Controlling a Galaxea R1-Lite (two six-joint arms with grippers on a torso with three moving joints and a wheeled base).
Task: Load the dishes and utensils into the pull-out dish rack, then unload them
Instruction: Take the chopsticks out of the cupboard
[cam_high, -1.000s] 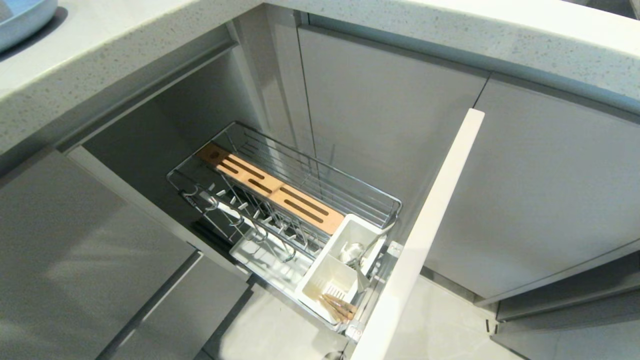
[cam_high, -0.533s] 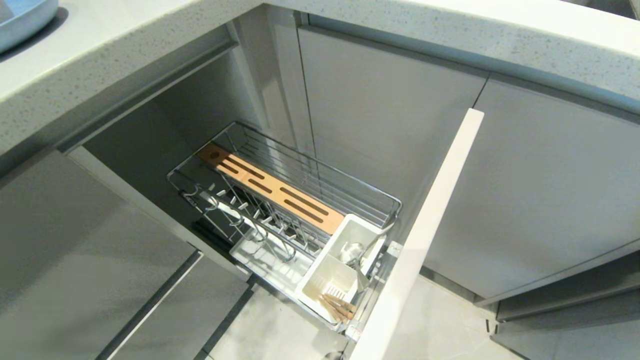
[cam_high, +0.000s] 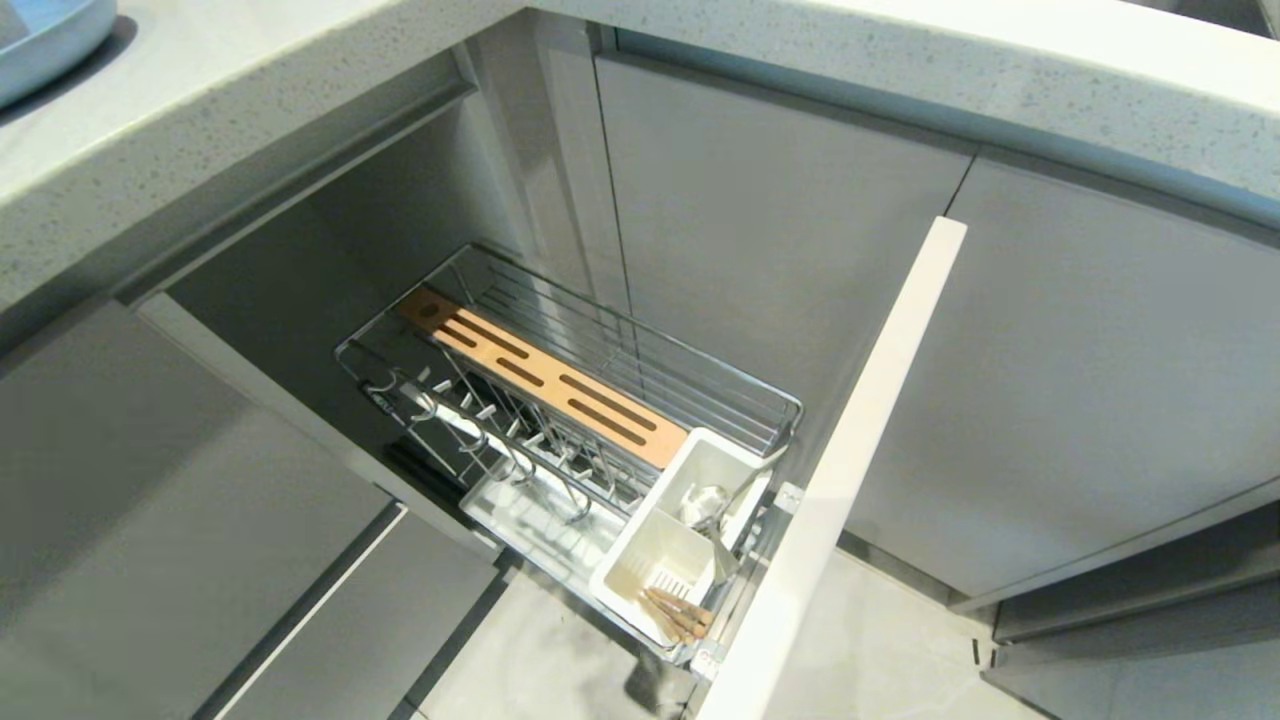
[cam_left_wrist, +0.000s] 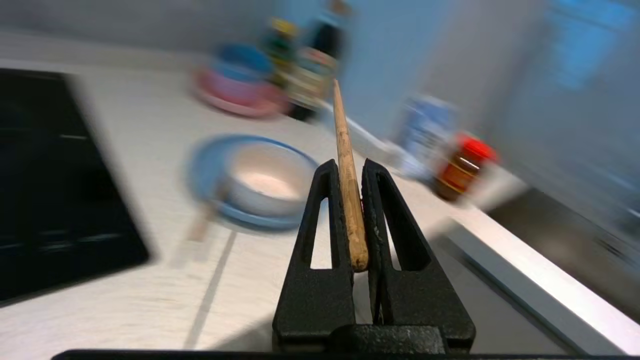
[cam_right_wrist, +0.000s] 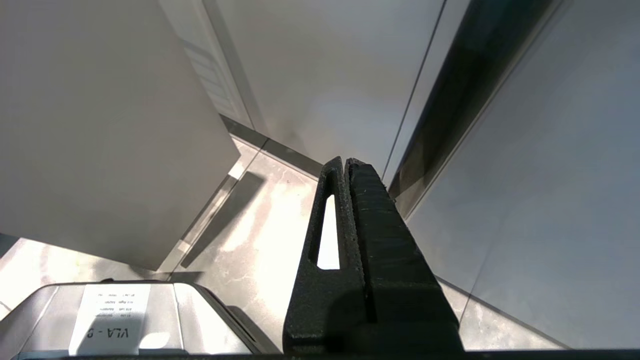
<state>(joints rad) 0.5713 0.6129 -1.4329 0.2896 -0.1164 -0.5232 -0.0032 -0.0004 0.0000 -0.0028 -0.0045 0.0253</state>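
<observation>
One chopstick (cam_left_wrist: 348, 185) is pinched between the black fingers (cam_left_wrist: 320, 220) of the left gripper (cam_left_wrist: 350, 172). Its long axis runs along the fingers: blunt end low betw. them, thin tip toward top centre of the wrist view, leaning slightly left. Mat.: light-brown wood, round section, tapered.

Behind it, wrist view, blurred: white bowl (cam_left_wrist: 267, 182) sits on the pale blue plate (cam_left_wrist: 205, 170), centre-left, on a pale speckled counter (cam_left_wrist: 125, 280). Dark hob (cam_left_wrist: 55, 180) fills the left edge. Pink and blue bowls (cam_left_wrist: 240, 82), bottles (cam_left_wrist: 305, 65) and a red-lid jar (cam_left_wrist: 462, 165) stand along the top; labels not legible.

Head view: neither arm visible. Rack (cam_high: 640, 390) is pulled out at centre, long axis running upper left to lower right. Chrome wire basket, slotted wooden strip (cam_high: 545, 378) along it, upright prongs (cam_high: 480, 425) on the near side, white tray (cam_high: 540, 525) below. White plastic caddy (cam_high: 650, 570) at the lower-right end, next to the front panel (cam_high: 850, 460), which shows its pale edge. Spoon (cam_high: 705, 505) stands in the caddy's upper compartment, silver metal, bowl end down. More chopsticks (cam_high: 680, 612) lie in the lower compartment, ends pointing lower right. Plate rim also shows at the frame's upper left corner.

Right gripper (cam_right_wrist: 346, 162): fingers pressed together, nothing betw. them, seen over pale floor (cam_right_wrist: 270, 225) and grey cabinet fronts (cam_right_wrist: 540, 200).
</observation>
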